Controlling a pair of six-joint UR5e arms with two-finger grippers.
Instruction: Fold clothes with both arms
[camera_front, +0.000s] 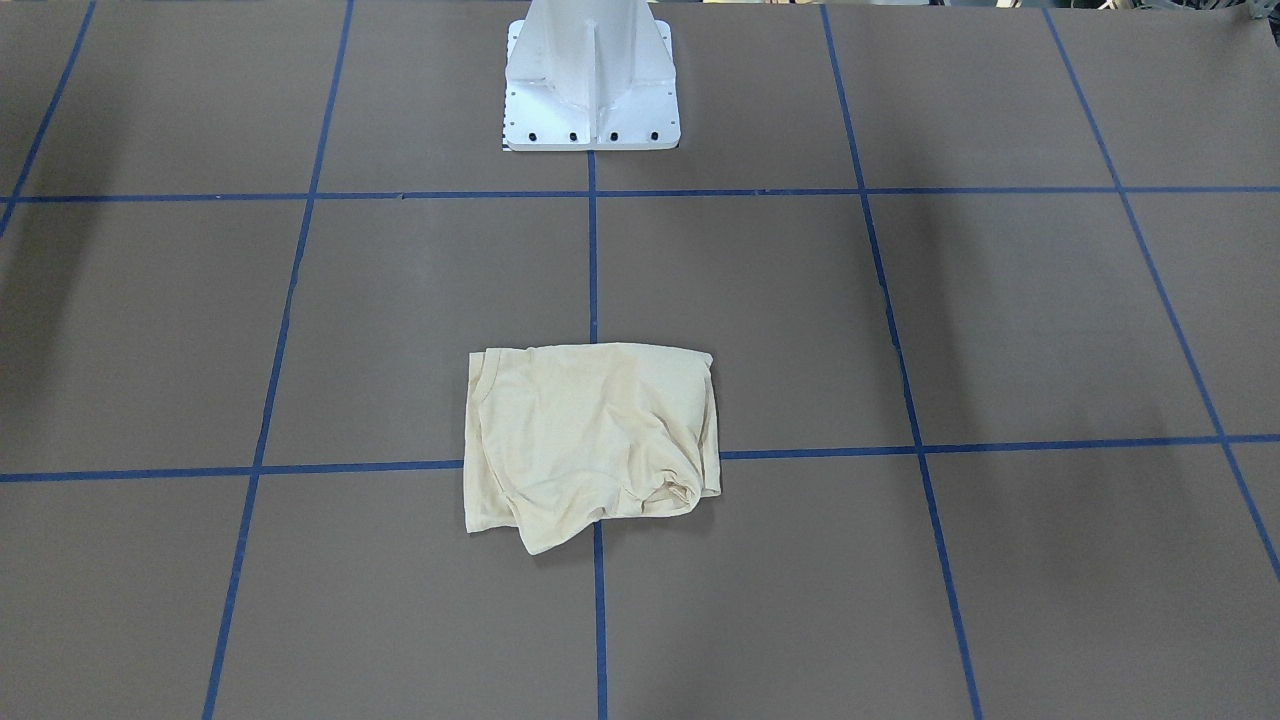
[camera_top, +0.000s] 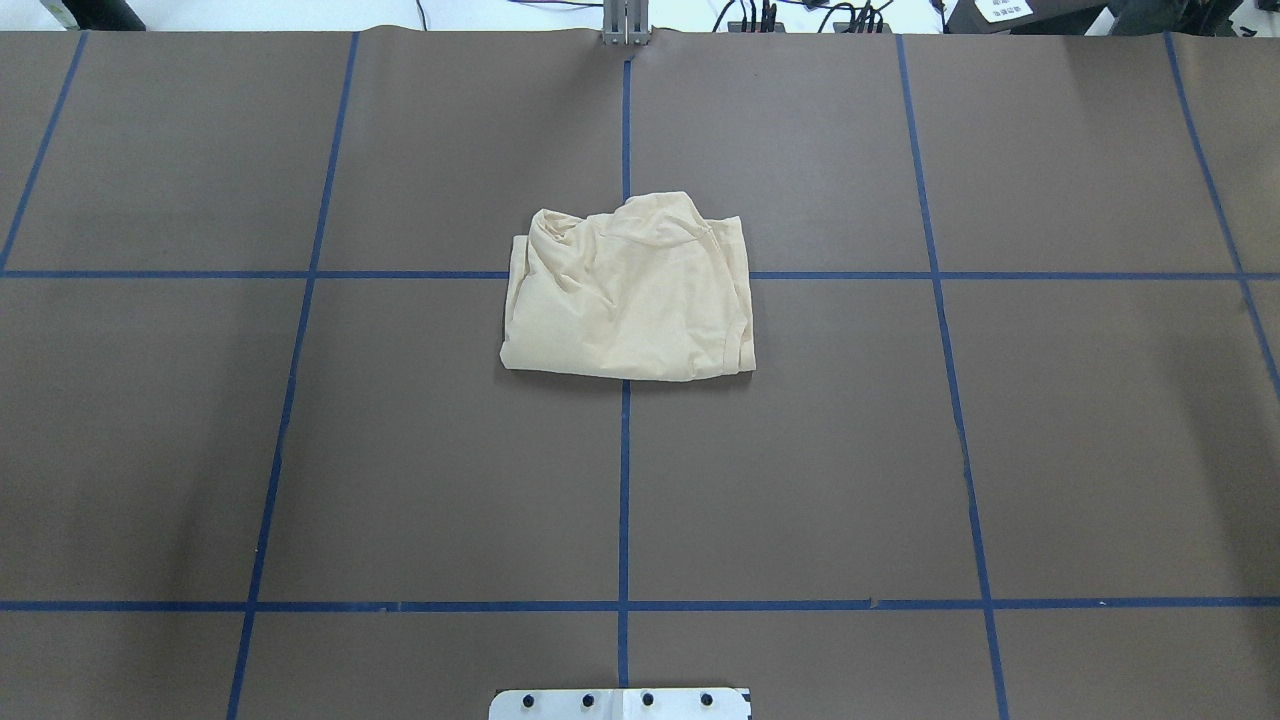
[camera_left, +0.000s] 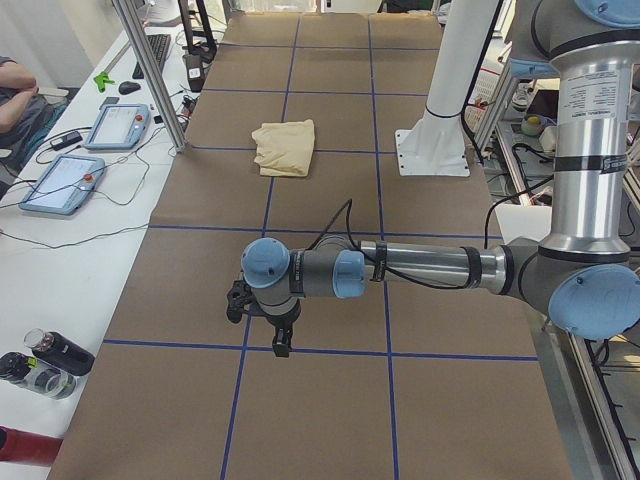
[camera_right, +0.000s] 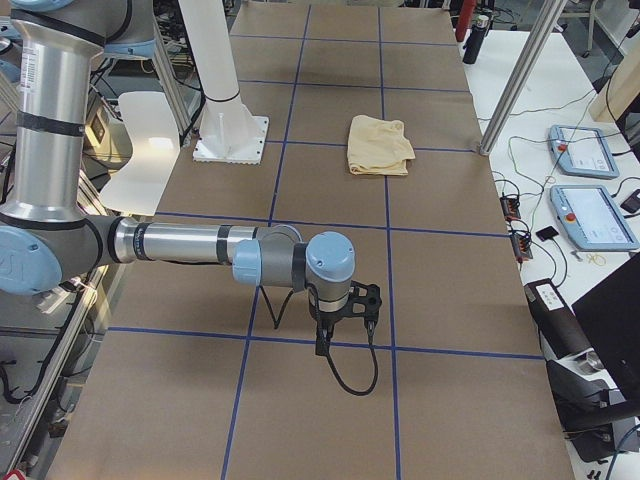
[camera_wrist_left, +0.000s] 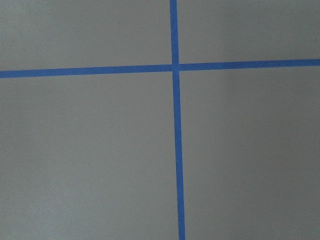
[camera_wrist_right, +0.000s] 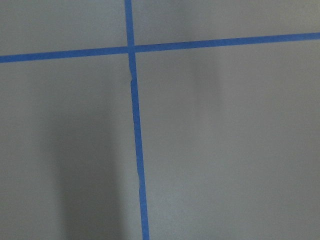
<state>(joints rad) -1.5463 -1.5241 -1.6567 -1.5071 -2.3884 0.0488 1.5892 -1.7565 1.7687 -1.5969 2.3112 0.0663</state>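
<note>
The cream-yellow T-shirt (camera_top: 628, 300) is seen lying as a rough, rumpled rectangle on the brown table (camera_top: 300, 450), well apart from both sets of jaws and held by neither. The left gripper (camera_left: 262, 322) and the right gripper (camera_right: 350, 312) are shown only in the side views, and their jaws are parted. Beneath each set of jaws, only bare table and a crossing of blue tape lines (camera_wrist_left: 176, 150) are shown by the wrist cameras. The cloth is judged thin, light and limp, and it is expected to sag and lose its shape if lifted at a single point. A hold at two neighbouring corners of one edge is advised, one per gripper, with all layers pinched together
</note>
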